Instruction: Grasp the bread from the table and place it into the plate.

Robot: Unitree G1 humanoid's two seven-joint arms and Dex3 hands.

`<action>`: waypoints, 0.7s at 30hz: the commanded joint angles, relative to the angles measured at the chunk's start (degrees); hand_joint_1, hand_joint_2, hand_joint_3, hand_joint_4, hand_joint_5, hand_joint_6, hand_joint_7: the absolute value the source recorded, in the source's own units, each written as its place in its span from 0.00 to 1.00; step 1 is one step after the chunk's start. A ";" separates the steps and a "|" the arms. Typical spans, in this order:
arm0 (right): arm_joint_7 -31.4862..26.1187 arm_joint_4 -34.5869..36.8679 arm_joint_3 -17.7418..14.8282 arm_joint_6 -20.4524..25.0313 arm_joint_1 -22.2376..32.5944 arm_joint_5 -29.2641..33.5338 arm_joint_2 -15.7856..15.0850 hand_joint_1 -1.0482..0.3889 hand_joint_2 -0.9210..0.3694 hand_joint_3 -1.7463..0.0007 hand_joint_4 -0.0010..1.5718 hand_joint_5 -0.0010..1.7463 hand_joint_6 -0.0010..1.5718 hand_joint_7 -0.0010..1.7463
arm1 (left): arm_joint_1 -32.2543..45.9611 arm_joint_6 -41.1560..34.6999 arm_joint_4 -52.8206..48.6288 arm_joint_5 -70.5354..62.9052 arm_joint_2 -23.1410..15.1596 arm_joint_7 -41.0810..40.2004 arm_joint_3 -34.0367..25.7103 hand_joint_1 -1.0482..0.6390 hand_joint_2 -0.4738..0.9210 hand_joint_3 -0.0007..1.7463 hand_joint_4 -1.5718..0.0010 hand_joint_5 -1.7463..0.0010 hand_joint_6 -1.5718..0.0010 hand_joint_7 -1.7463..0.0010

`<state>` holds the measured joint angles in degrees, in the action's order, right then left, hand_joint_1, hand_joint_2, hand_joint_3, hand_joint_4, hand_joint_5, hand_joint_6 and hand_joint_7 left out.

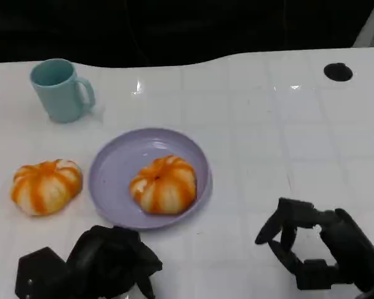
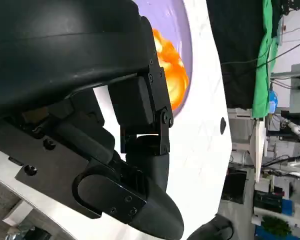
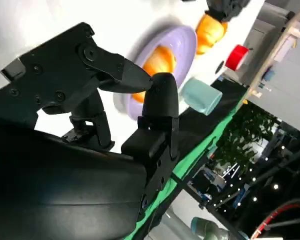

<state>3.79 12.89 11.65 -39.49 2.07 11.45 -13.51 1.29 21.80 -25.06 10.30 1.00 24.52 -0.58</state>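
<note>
In the head view, a round, ridged orange-and-white bread (image 1: pixel 164 184) is sitting in the shallow lilac plate (image 1: pixel 109 171) on the glossy white counter (image 1: pixel 268 137); a second bread (image 1: pixel 46 186) is lying just left of the plate, with a pale blue mug (image 1: pixel 59 90) behind. The left robot hand (image 1: pixel 109 261) is hanging with fingers curled in, holding nothing. The right robot hand (image 1: pixel 311 246) is hovering, fingers closing.

In the left wrist view, matte black fingers (image 2: pixel 140 150) are fronting the plated bread (image 2: pixel 170 65).

In the right wrist view, closing fingers (image 3: pixel 157 110) are framing the plate (image 3: pixel 182 42).

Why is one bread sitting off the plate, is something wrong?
Nothing looks spilled or broken. One bread lies in the plate; the other bread sits on the table beside it. The mug stands upright.
</note>
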 commanded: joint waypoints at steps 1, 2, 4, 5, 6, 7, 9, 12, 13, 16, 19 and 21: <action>0.78 -0.50 -1.38 -1.58 3.22 -0.16 -1.42 0.56 0.35 0.37 0.51 1.00 0.51 0.73 | -0.08 0.19 -0.08 -0.09 -0.65 -0.45 -0.29 0.00 0.93 0.00 0.07 0.41 0.02 0.68; 0.60 -0.44 -1.54 -2.07 3.87 0.02 -1.33 0.56 0.34 0.37 0.51 1.00 0.51 0.73 | -0.15 0.21 -0.13 -0.13 -0.70 -0.47 -0.31 0.00 0.93 0.00 0.07 0.41 0.02 0.68; 0.09 -0.27 -1.87 -2.82 4.75 0.48 -0.94 0.56 0.33 0.37 0.50 1.00 0.50 0.74 | -0.28 0.16 -0.24 -0.09 -0.80 -0.37 -0.36 0.00 0.93 0.00 0.07 0.41 0.02 0.68; -0.27 0.01 -2.03 -3.19 4.94 0.85 -0.70 0.55 0.33 0.36 0.50 1.00 0.49 0.74 | -0.31 0.10 -0.27 0.05 -0.82 -0.23 -0.40 0.00 0.93 0.00 0.07 0.41 0.02 0.68; -0.55 0.33 -2.16 -3.49 5.05 1.18 -0.50 0.55 0.34 0.35 0.50 1.00 0.49 0.76 | -0.33 0.07 -0.30 0.14 -0.86 -0.13 -0.43 0.00 0.93 0.00 0.07 0.41 0.02 0.68; -0.88 0.76 -2.31 -3.84 5.12 1.50 -0.26 0.55 0.35 0.34 0.50 1.00 0.49 0.77 | -0.33 0.12 -0.34 0.19 -0.90 -0.04 -0.45 0.00 0.93 0.00 0.07 0.41 0.02 0.68; -1.50 1.69 -2.53 -4.53 5.10 2.08 0.07 0.55 0.35 0.34 0.50 1.00 0.49 0.78 | -0.31 0.06 -0.32 0.24 -0.96 0.02 -0.49 0.00 0.93 0.00 0.07 0.41 0.02 0.68; -2.37 4.09 -2.72 -6.04 4.34 2.73 0.25 0.55 0.35 0.33 0.50 1.00 0.48 0.78 | -0.21 -0.51 -0.03 0.36 -1.02 -0.06 -0.54 0.00 0.93 0.00 0.07 0.41 0.02 0.68; -2.70 4.82 -2.78 -6.53 4.05 3.01 0.32 0.55 0.35 0.33 0.50 1.00 0.48 0.78 | -0.21 -0.52 -0.01 0.37 -1.05 -0.04 -0.55 0.00 0.93 0.00 0.07 0.41 0.02 0.68; -3.36 6.18 -2.88 -7.25 3.31 3.54 0.53 0.54 0.35 0.33 0.49 1.00 0.47 0.78 | -0.31 -0.20 -0.22 0.15 -1.22 -0.02 -0.55 0.00 0.93 0.00 0.07 0.41 0.02 0.69; -3.77 7.05 -2.84 -7.59 2.81 3.91 0.57 0.54 0.35 0.32 0.49 1.00 0.47 0.79 | -0.36 -0.07 -0.39 0.36 -1.27 0.20 -0.64 0.00 0.93 0.00 0.07 0.41 0.02 0.69; -4.26 7.71 -2.79 -8.01 2.44 4.24 0.73 0.54 0.35 0.32 0.49 1.00 0.47 0.79 | -0.41 -0.08 -0.56 0.57 -1.35 0.41 -0.76 0.00 0.93 0.00 0.07 0.41 0.02 0.69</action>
<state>0.51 19.57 9.61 -46.40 4.92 15.13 -12.79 1.10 21.68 -25.14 10.36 0.71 24.56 -0.76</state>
